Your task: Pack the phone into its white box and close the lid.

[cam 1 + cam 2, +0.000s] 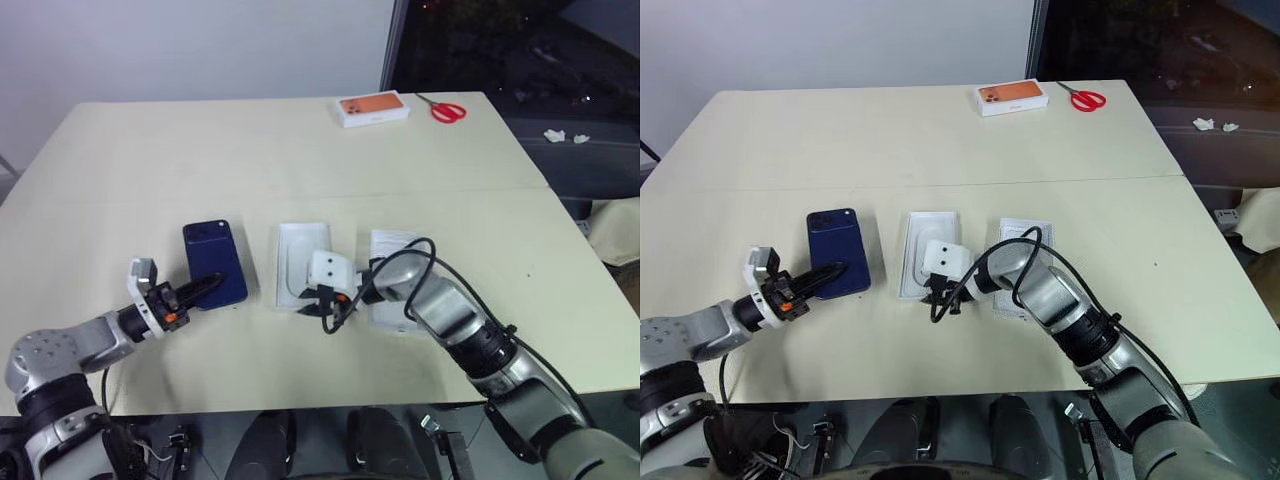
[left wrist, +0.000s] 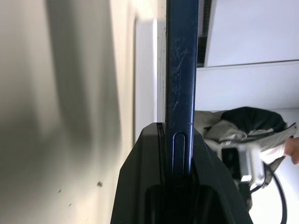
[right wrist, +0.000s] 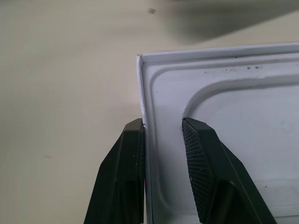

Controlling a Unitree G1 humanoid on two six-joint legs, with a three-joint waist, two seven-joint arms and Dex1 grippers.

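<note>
The phone (image 1: 214, 262) is a slim dark navy-blue slab with rounded corners and a small camera cluster at the far corner of its back; it faces back-up over the near left part of the cream counter (image 1: 250, 150). The left gripper (image 1: 207, 284) has its 2 black fingers pinching the phone's left edge; the left wrist view shows the thin blue side (image 2: 181, 70) clamped between them, with a long side button just above the fingertips.

Just right of the phone lies a white tray with a rounded recess moulded into its floor (image 1: 303, 262), nothing inside it. The right gripper (image 1: 318, 303) has its fingers (image 3: 124, 168) straddling that tray's thin wall near a corner, 1 outside touching the rim, the other inside with a gap to the wall.

Right of it, partly behind the right arm, sits another white box part bearing small print too fine to read (image 1: 392, 243). At the far edge rest a white box with an orange phone picture (image 1: 372, 109) and red-handled scissors (image 1: 446, 110)
</note>
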